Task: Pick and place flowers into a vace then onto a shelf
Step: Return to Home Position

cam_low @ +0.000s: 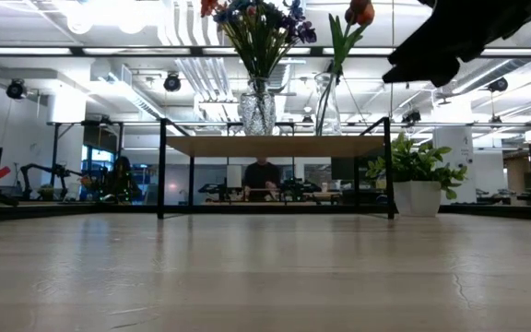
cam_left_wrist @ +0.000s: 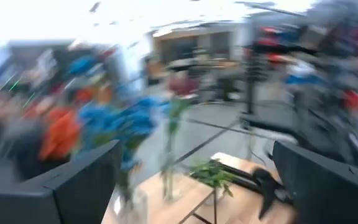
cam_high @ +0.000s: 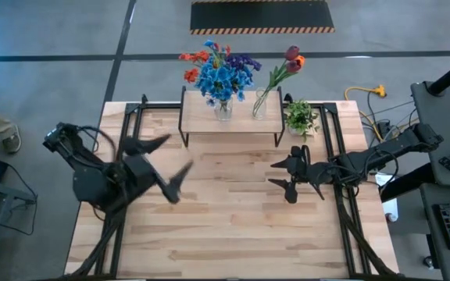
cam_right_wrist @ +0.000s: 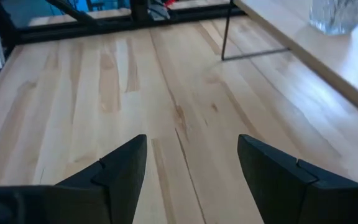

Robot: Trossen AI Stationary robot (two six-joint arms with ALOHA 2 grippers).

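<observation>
A bunch of flowers with blue, orange and purple heads has its stems in a clear glass vase. Dark red and orange flowers stand in a slimmer vase. Both vases stand by their bases on the shelf at the table's far side. My left gripper hovers open over the table, left of centre and nearer than the shelf, with nothing between its fingers. My right gripper is open and empty right of centre, near the shelf's right legs; its wrist view shows bare tabletop between the fingers.
A small leafy potted plant in a white pot stands on the table just right of the shelf. Black frame rails run along the table's left and right sides. Bare wooden tabletop lies between the grippers and the near edge.
</observation>
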